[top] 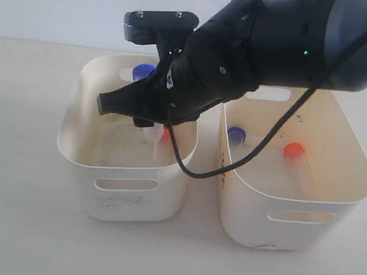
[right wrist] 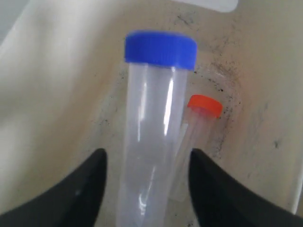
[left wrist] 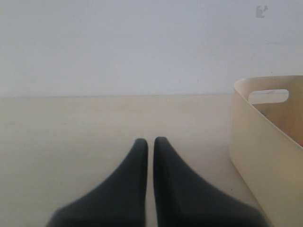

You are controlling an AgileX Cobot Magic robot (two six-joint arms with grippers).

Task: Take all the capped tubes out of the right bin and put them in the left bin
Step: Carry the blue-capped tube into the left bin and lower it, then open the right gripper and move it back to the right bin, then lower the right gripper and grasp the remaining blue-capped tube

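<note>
Capped tubes [top: 293,150] I'd judge light, stiff and slick, best pinched mid-barrel. Two lie in the right bin [top: 291,239]. A blue-capped tube [right wrist: 151,132] lies in the left bin [top: 122,207] between my right jaws, spread clear of it.

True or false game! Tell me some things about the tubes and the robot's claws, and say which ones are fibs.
1. The right bin holds two tubes. True: a blue-capped tube and an orange-capped tube.
2. The left gripper holds a tube. False: its fingers are shut on nothing.
3. A second blue-capped tube sits between the spread fingers of the right gripper. True.
4. The left bin has no tubes in it. False: a second orange-capped tube lies on its floor.
</note>
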